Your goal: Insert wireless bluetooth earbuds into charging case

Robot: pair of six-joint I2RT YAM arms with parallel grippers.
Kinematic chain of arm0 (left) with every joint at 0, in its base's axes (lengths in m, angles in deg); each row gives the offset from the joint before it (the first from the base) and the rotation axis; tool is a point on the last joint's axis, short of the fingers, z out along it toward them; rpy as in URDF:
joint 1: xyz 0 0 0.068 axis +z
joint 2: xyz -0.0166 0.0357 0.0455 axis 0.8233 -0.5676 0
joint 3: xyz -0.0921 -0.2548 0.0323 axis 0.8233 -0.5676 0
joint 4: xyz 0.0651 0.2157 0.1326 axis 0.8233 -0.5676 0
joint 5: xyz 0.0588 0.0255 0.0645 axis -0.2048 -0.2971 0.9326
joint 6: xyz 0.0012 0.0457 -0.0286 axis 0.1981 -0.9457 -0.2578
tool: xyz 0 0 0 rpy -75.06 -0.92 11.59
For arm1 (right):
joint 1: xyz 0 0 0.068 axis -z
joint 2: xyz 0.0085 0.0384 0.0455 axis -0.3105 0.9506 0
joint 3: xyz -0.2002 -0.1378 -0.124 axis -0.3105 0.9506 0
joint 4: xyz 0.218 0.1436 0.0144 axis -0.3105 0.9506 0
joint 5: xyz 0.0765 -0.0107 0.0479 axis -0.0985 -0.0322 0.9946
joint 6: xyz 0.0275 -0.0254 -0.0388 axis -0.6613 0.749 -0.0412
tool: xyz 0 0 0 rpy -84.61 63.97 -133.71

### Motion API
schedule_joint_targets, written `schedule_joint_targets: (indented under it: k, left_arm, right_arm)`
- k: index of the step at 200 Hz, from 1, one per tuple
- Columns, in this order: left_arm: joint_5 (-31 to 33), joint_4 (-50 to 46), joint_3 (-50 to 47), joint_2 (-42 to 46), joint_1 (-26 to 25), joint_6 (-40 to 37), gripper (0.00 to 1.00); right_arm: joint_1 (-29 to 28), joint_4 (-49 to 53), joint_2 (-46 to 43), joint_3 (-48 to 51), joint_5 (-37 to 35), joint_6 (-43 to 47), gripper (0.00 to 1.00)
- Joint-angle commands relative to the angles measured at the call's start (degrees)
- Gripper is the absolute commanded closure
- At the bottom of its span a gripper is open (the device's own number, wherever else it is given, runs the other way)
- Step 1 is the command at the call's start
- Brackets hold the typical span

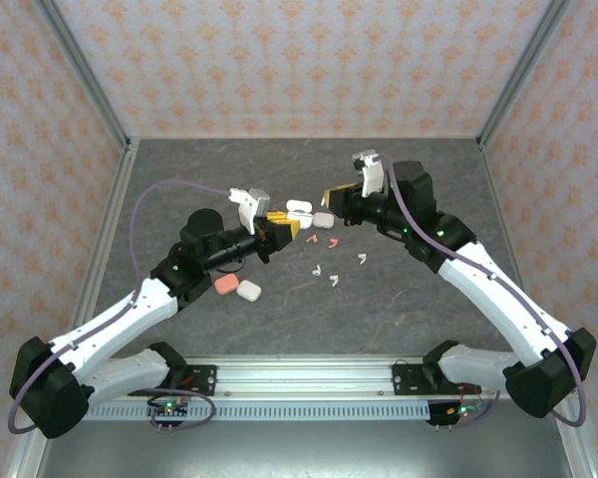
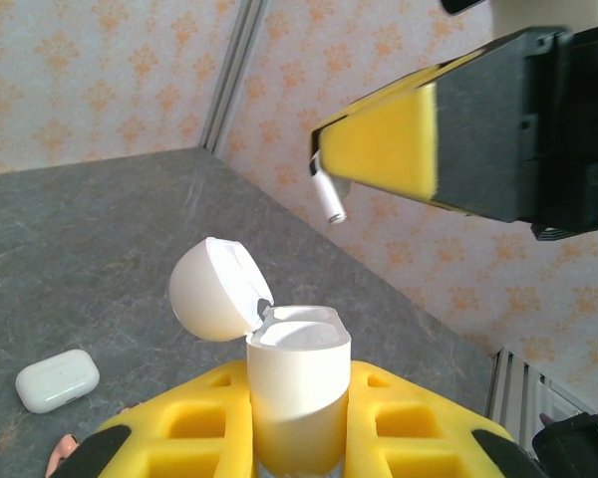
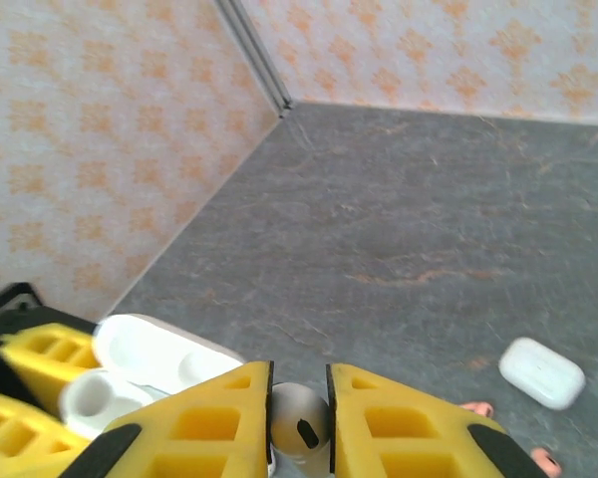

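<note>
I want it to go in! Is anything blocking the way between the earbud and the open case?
Nothing visible does. Open air separates the small white plastic earbud, pinched in the right claw, from the rounded white charging case in the left claw, its lid flipped back.

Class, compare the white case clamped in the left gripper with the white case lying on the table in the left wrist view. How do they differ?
The held case has its lid flipped open, while the loose case is shut. The held case is clamped in the left gripper, while the loose case lies flat on the table with nothing gripping it. Both are white, rounded and smooth.
</note>
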Motion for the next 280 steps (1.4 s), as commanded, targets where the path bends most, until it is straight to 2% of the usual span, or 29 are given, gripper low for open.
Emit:
schedule_joint_targets:
  k: [1, 85, 178, 280]
  left_arm:
    - [-1.64, 3.63, 0.54, -0.04, -0.69, 0.69, 1.0]
    - [-2.68, 3.98, 0.92, -0.66, -0.92, 0.42, 1.0]
    - [-2.07, 4.03, 1.13, -0.9, -1.09, 0.34, 1.0]
    - [-1.96, 3.85, 0.92, -0.48, -1.1, 0.25, 1.0]
  right_arm:
    - [-1.26, -5.05, -1.62, -1.32, 1.4, 1.37, 0.81]
    - [-4.84, -9.59, 0.71, -1.33, 5.0, 0.73, 0.81]
    - [-5.84, -7.3, 3.04, -0.28, 3.59, 1.6, 0.81]
    - [-6.72, -6.79, 3.88, 0.47, 5.92, 0.9, 0.81]
